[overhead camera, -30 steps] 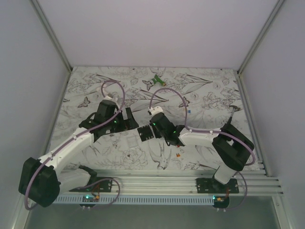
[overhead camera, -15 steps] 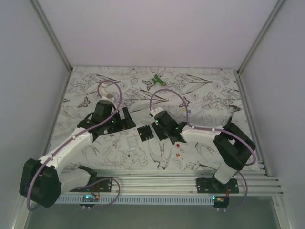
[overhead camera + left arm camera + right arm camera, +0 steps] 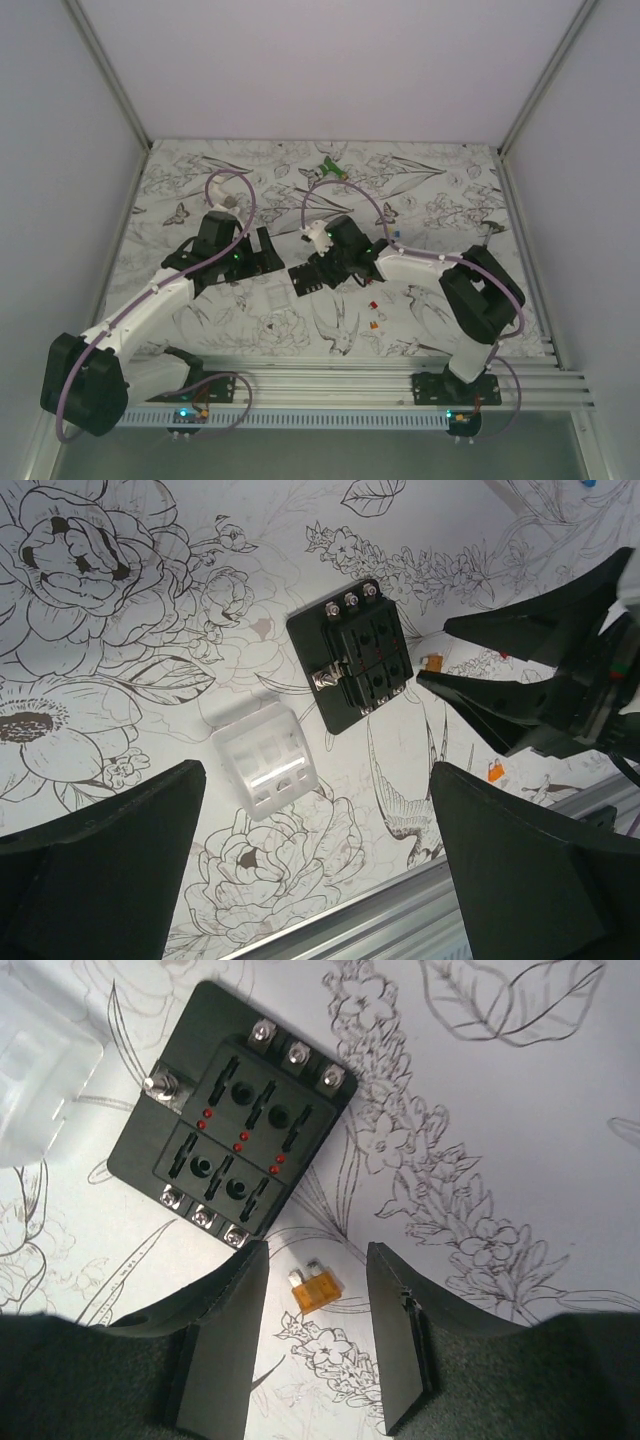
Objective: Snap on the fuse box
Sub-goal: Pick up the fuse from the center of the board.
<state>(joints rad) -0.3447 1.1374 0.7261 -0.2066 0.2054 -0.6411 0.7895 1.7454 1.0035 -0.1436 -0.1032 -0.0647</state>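
So the flat black square plastic fuse box (image 3: 235, 1135) is lying face-up on the floral-print tabletop (image 3: 450, 190), roughly mid-table between the two arms, and a clear plastic cover (image 3: 268, 760) sits just beside it, not on it. The right fingers (image 3: 220, 1360) are spread apart and empty, right by the box's screw edge, with a tiny orange fuse (image 3: 315, 1285) loose on the tabletop between the tips. The left fingers (image 3: 100, 870) are spread wide too, holding nothing, with the cover showing between them.
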